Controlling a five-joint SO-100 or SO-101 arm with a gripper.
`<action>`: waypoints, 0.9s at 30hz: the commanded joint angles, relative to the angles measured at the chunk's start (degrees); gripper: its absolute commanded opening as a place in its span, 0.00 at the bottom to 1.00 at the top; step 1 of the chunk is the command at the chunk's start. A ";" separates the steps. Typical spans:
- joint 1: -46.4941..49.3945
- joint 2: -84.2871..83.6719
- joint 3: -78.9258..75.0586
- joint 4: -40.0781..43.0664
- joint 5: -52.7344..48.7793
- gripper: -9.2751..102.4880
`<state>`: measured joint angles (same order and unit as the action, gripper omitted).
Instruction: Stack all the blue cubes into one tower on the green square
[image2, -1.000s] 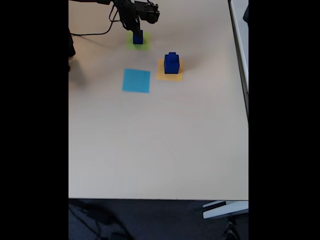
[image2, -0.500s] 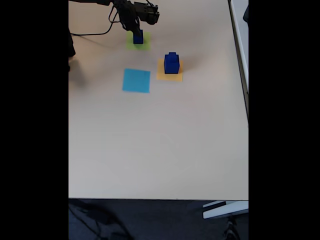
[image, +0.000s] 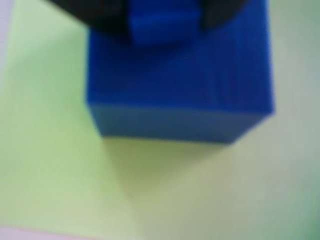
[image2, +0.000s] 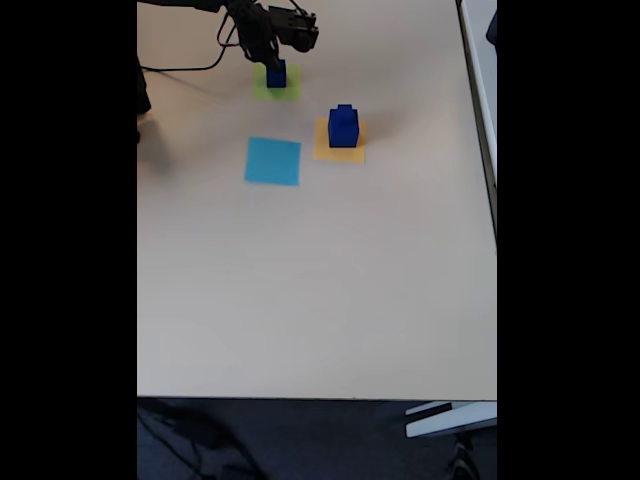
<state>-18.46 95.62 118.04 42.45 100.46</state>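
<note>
two dark-blue solid cubes (image2: 276, 76) stand stacked on the thin lime-green square (image2: 290, 90) near the table's far edge. gripper (image2: 272, 62) grips the small top cube (image: 162, 22); centre it before you release.

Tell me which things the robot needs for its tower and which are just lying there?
For the job:
blue cube on the green square
tool right above that cube
stacked blue cubes on the orange-yellow square

Just lying about:
light-blue square
black cable
</note>
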 joint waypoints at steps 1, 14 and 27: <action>1.49 2.64 -6.33 4.92 -1.58 0.08; 9.40 -2.20 -37.71 26.46 -8.96 0.08; 20.65 -10.02 -47.81 25.93 -19.60 0.08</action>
<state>-0.09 85.43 74.36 68.29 82.88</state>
